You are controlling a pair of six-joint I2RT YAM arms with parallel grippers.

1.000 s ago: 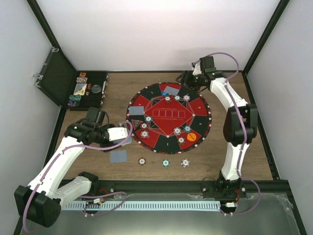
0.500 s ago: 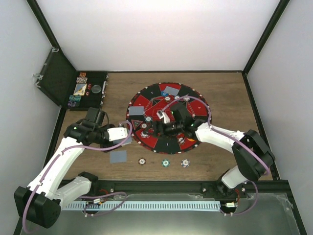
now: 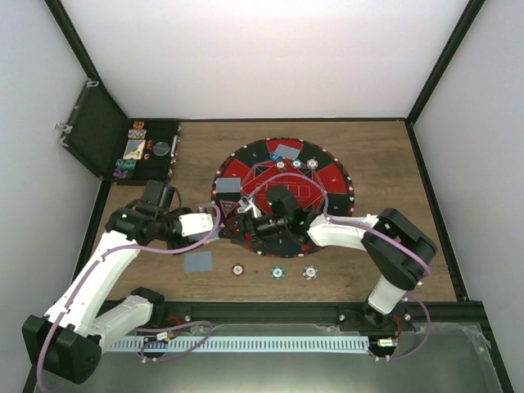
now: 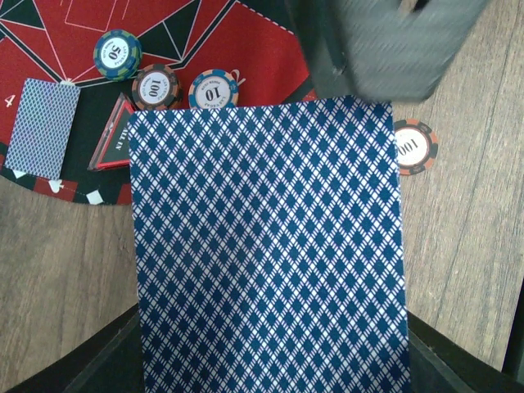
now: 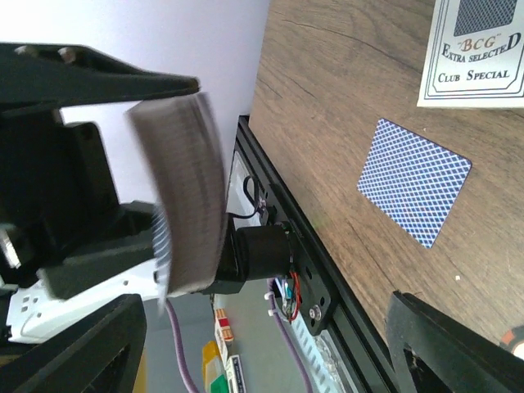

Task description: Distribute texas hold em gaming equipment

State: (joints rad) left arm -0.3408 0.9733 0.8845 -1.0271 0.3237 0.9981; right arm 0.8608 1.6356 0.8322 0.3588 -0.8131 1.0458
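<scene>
My left gripper [image 3: 211, 223] is shut on a deck of playing cards [image 4: 266, 246] with blue-diamond backs, held just off the round mat's [image 3: 337, 176] left edge. My right gripper [image 3: 243, 223] reaches across the mat to it, blurred in the left wrist view [image 4: 385, 41]. In the right wrist view it [image 5: 266, 348] is open, with the deck's edge [image 5: 184, 196] just ahead. Single cards lie on the mat [image 3: 286, 151] [image 3: 228, 186] and on the table [image 3: 198, 262]. Poker chips lie on the mat [image 4: 155, 87] and below it [image 3: 277, 273].
An open black case [image 3: 151, 151] with chips stands at the back left. A white printed "BCG" card [image 5: 475, 49] lies near the single table card [image 5: 413, 180]. A 100 chip [image 4: 416, 147] lies on the wood by the deck. The frame rail [image 3: 270, 311] runs along the near edge.
My right arm swung from the far back right across the mat to the deck at my left gripper. The left arm and deck have stayed put.
</scene>
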